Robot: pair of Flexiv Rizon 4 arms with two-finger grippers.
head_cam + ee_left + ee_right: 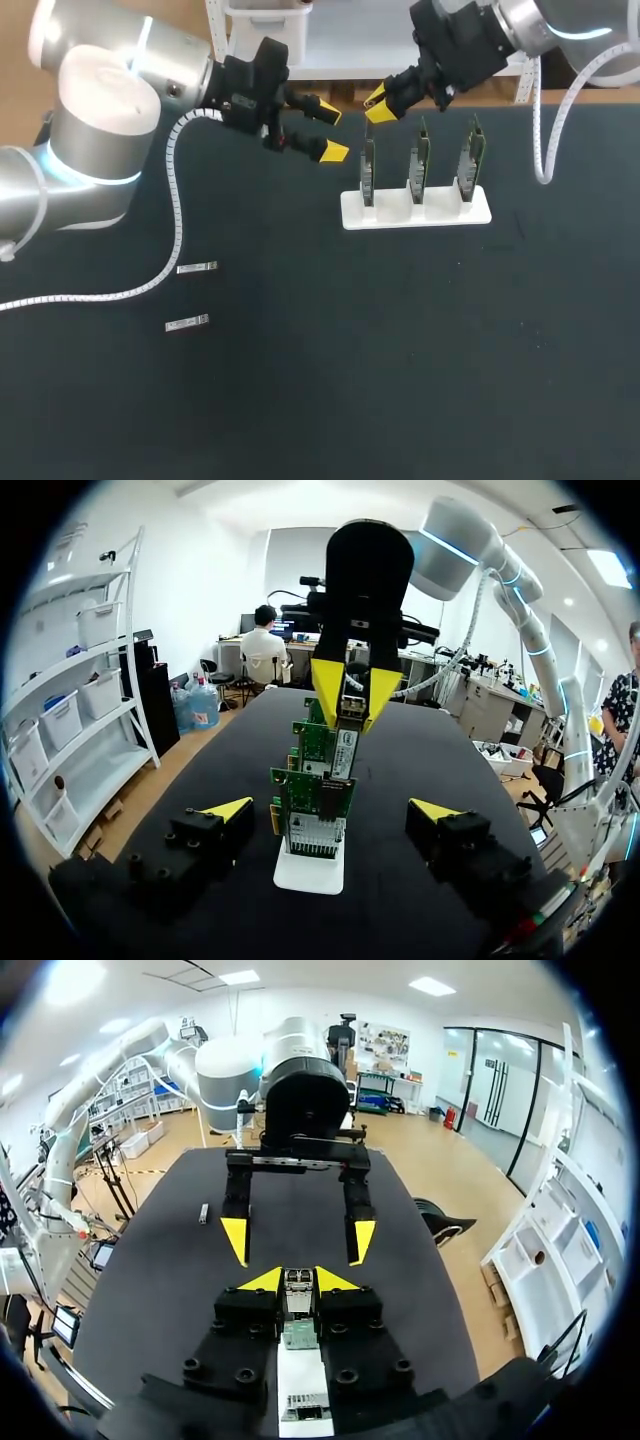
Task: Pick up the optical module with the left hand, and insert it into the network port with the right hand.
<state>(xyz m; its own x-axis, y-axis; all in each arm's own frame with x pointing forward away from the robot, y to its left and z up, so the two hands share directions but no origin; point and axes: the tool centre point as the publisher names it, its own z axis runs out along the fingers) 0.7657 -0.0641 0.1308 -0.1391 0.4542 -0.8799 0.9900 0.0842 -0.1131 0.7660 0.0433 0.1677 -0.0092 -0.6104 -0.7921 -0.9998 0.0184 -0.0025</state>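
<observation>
The right gripper [379, 105] is gripping an optical module [345, 742]: its jaws are closing on the small silver body from two sides, with the yellow tips sitting on either flank. The module is hanging upright, its lower end meeting the top edge of the leftmost network card [368, 170]. Whether it is already seated in the port cannot be told. From the right wrist view, the module [298, 1288] is lying squarely in the middle of the right gripper [298, 1280], with the green card directly under it.

Three cards are standing on edge in a white stand [482, 213] on the black counter [400, 350]. The other two cards [421, 160] [471, 155] are standing apart from both arms.

The left gripper [328, 131] is hovering just beside the stand, pointing along the row of cards. Its jaws are standing wide open and are holding nothing. In its own wrist view the nearest card is showing between the spread tips of the left gripper [330, 810], without touching them.

Two more modules [197, 267] [187, 323] are lying flat on the counter, well apart from the stand.
</observation>
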